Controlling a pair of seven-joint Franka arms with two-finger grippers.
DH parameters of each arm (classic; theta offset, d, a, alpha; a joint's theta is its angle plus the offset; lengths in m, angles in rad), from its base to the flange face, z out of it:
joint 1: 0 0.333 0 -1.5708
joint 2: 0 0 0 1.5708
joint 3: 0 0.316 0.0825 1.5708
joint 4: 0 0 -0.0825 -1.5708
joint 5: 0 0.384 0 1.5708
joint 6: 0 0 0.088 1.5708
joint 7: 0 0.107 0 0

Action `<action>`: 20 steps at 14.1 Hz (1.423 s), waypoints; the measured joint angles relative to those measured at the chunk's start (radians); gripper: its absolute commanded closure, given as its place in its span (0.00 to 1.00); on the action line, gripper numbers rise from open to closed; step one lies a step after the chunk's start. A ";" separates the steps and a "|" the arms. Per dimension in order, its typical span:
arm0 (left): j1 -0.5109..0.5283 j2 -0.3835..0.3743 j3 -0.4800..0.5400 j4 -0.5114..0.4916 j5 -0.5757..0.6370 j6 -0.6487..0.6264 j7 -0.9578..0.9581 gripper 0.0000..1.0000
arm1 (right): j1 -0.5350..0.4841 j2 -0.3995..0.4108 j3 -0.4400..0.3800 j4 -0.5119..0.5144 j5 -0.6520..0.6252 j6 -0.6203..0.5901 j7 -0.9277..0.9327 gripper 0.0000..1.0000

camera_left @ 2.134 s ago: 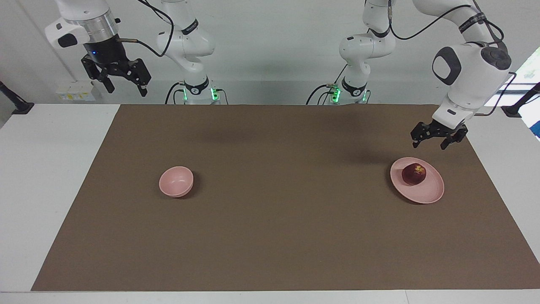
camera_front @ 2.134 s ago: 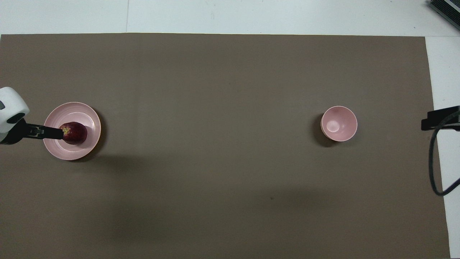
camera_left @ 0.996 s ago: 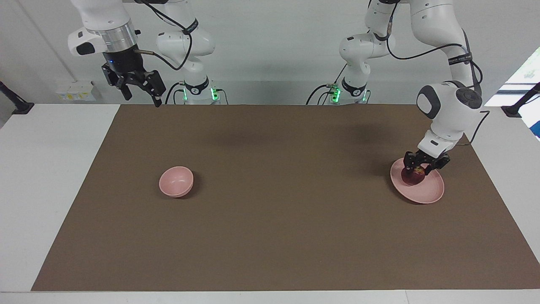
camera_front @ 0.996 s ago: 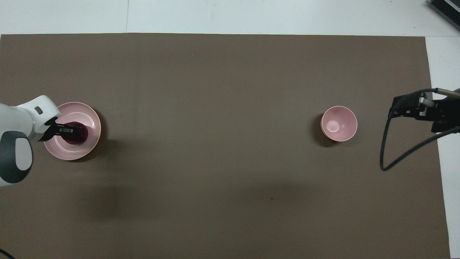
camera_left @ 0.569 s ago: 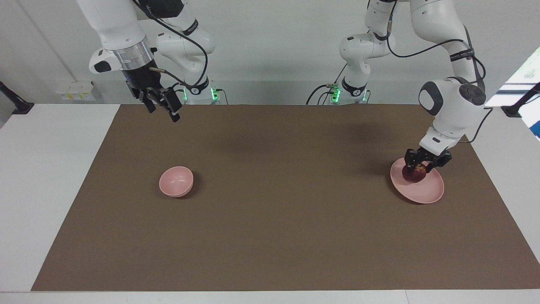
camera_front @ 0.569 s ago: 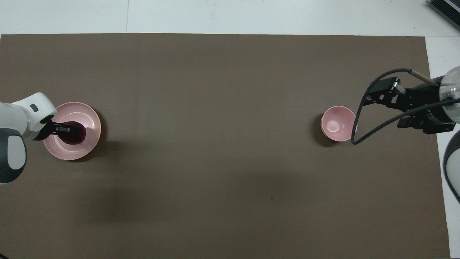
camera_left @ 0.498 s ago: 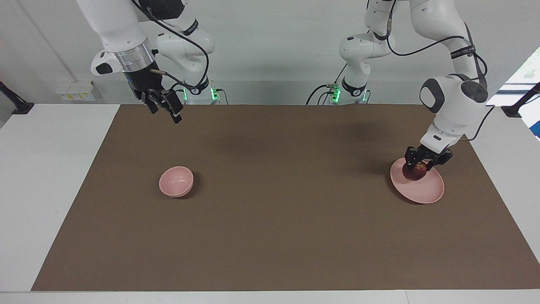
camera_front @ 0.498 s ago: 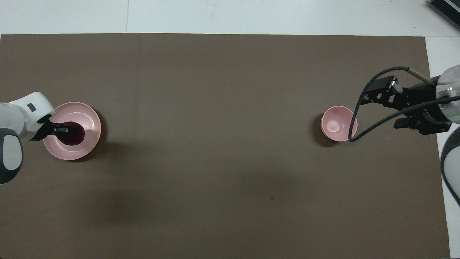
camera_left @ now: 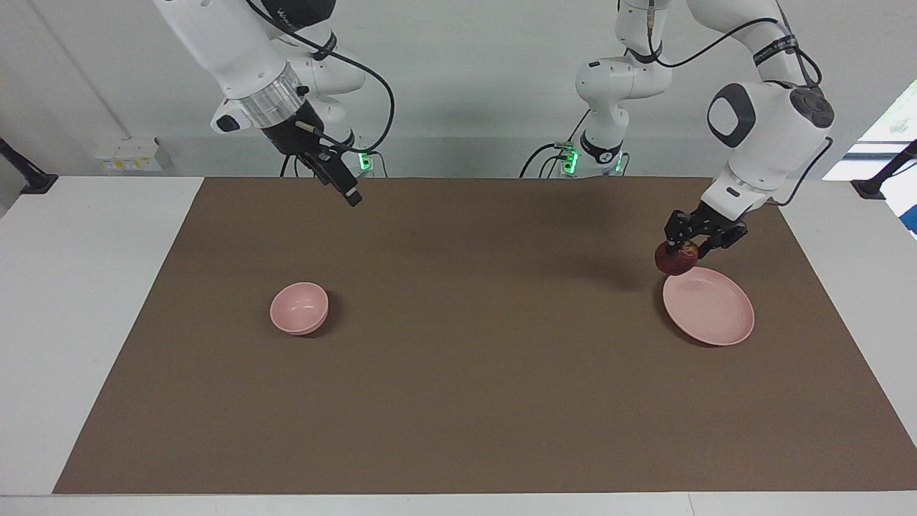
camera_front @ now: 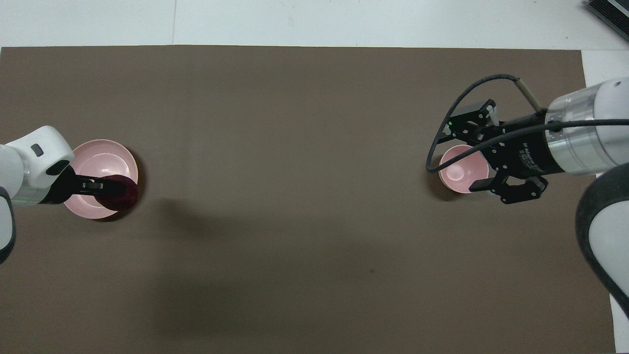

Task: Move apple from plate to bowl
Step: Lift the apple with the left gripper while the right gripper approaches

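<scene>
Left hand: clamped on apple, lifted clear above plate rim for carry | Right hand: wide open, empty, raised over bowl, likely awaiting handover.

No text can be read with certainty. The right arm's black wrist carries a small line of white letters, too small to read, and the arm's dark band has white lettering that is also not legible
</scene>
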 measured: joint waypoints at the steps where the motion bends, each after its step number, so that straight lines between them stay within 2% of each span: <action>1: -0.026 -0.005 -0.001 0.003 -0.037 -0.002 -0.042 1.00 | 0.010 0.002 0.000 0.000 0.024 0.004 0.063 0.00; 5: -0.132 -0.007 -0.005 0.026 -0.237 -0.002 -0.191 1.00 | 0.076 0.010 0.001 -0.015 0.137 0.092 0.254 0.00; 9: -0.249 -0.007 -0.009 0.037 -0.434 0.059 -0.314 1.00 | 0.118 0.041 0.002 -0.041 0.271 0.170 0.318 0.00; 14: -0.419 -0.005 -0.018 0.039 -0.517 0.260 -0.385 1.00 | 0.161 0.062 0.002 -0.133 0.451 0.315 0.319 0.00; 17: -0.451 -0.005 -0.041 0.041 -0.616 0.316 -0.391 1.00 | 0.171 0.063 0.002 -0.176 0.501 0.324 0.319 0.00; 20: -0.454 -0.005 -0.087 0.055 -0.640 0.417 -0.407 1.00 | 0.175 0.064 0.002 -0.215 0.523 0.333 0.319 0.00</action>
